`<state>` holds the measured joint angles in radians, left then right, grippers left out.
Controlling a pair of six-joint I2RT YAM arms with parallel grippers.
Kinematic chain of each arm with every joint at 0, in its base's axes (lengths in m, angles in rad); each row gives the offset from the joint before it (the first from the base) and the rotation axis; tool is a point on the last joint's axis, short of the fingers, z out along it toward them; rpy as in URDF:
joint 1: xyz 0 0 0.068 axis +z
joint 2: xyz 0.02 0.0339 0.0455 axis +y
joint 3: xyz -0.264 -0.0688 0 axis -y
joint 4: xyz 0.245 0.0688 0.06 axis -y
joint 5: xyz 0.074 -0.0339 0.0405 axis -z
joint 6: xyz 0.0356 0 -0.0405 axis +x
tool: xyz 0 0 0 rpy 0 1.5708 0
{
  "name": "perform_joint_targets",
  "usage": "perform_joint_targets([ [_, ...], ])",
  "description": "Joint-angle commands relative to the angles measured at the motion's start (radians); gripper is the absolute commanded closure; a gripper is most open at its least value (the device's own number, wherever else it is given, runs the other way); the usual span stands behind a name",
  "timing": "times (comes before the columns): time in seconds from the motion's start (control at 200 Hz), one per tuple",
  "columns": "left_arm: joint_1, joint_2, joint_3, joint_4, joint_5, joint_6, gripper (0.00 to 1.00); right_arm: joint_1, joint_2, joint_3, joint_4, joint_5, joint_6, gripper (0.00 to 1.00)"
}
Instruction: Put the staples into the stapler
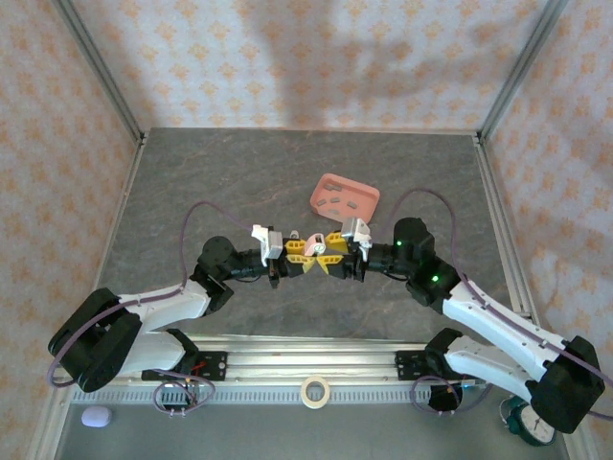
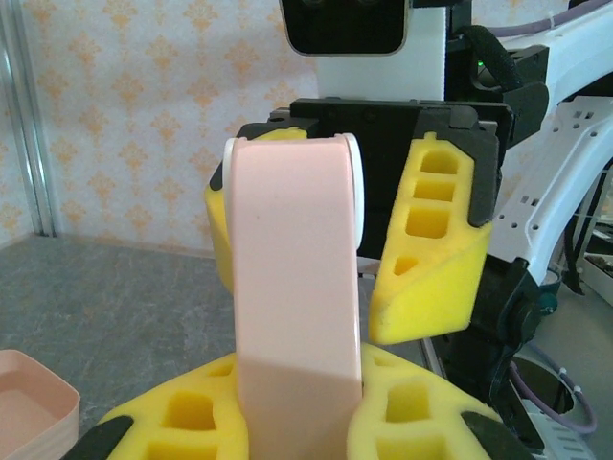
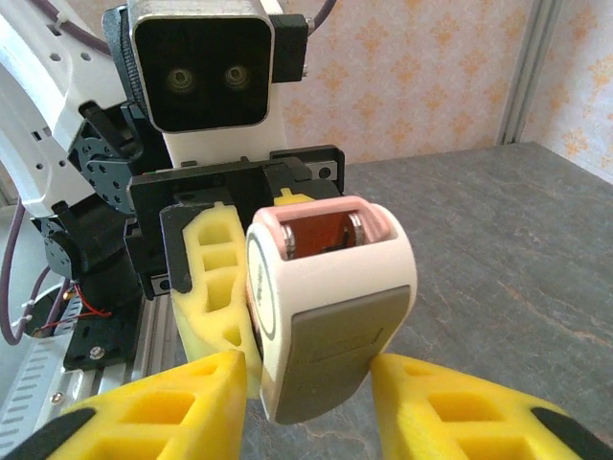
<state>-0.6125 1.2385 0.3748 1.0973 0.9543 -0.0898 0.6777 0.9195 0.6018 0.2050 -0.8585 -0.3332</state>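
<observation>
From my console I see a dark grey, stone-veined tabletop (image 1: 239,172), boxed in on three sides by walls of pale paper printed with small orange flower motifs. The back wall (image 1: 192,57) stands along the far edge, the left wall (image 1: 48,163) and the right wall (image 1: 570,163) along the side edges. A slanting aluminium post (image 1: 101,67) rises from the far left corner and its twin (image 1: 520,67) from the far right corner. A silver rail (image 1: 316,362) runs along the near edge. The light is bright and even, and broad soft shadows (image 1: 326,38) lie across the back wall.
</observation>
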Motion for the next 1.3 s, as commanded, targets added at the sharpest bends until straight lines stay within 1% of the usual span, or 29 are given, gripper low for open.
perform_joint_targets([
  [0.0, -0.024, -0.007, 0.035, 0.039, 0.092, -0.006, 0.91, 0.01, 0.006, 0.035, 0.049, 0.001, -0.014, 0.62],
  [0.065, -0.024, -0.01, 0.035, 0.039, 0.092, -0.006, 0.91, 0.008, 0.003, 0.033, 0.035, 0.018, -0.019, 0.61],
  [0.13, -0.024, -0.013, 0.036, 0.038, 0.092, -0.006, 0.91, 0.007, 0.0, 0.033, 0.025, 0.031, -0.022, 0.54],
  [0.21, -0.024, -0.016, 0.035, 0.035, 0.092, -0.001, 0.91, 0.004, -0.001, 0.032, 0.027, 0.033, -0.016, 0.49],
  [0.27, -0.024, -0.017, 0.035, 0.027, 0.092, 0.005, 0.91, 0.003, 0.001, 0.032, 0.034, 0.03, -0.011, 0.47],
  [0.335, -0.024, -0.02, 0.036, 0.02, 0.093, 0.008, 0.91, 0.001, 0.001, 0.033, 0.036, 0.013, -0.013, 0.47],
  [0.4, -0.025, -0.025, 0.035, 0.009, 0.09, 0.017, 0.91, -0.003, 0.0, 0.035, 0.033, -0.014, -0.018, 0.5],
  [0.47, -0.024, -0.032, 0.033, -0.007, 0.084, 0.025, 0.91, -0.006, -0.001, 0.036, 0.03, -0.047, -0.024, 0.59],
  [0.566, -0.024, -0.044, 0.031, -0.03, 0.071, 0.039, 0.91, -0.009, -0.002, 0.04, 0.016, -0.086, -0.035, 0.67],
  [0.696, -0.024, -0.073, 0.028, -0.091, 0.033, 0.072, 0.9, -0.011, -0.009, 0.054, -0.047, -0.092, -0.065, 0.76],
  [0.761, -0.024, -0.095, 0.027, -0.122, 0.007, 0.089, 0.86, -0.013, -0.017, 0.052, -0.069, -0.081, -0.067, 0.77],
  [0.876, -0.024, -0.157, 0.027, -0.259, -0.053, 0.142, 0.73, -0.015, -0.036, 0.037, -0.1, -0.038, -0.067, 0.8],
  [0.981, -0.024, -0.233, 0.036, -0.412, -0.122, 0.211, 0.66, -0.016, -0.048, 0.029, -0.143, -0.015, -0.067, 0.82],
  [1.106, -0.024, -0.311, 0.053, -0.579, -0.178, 0.293, 0.63, -0.016, -0.045, 0.026, -0.177, -0.017, -0.067, 0.85],
  [1.296, -0.024, -0.377, 0.065, -0.682, -0.237, 0.338, 0.62, -0.016, -0.023, 0.032, -0.222, -0.023, -0.06, 0.87],
])
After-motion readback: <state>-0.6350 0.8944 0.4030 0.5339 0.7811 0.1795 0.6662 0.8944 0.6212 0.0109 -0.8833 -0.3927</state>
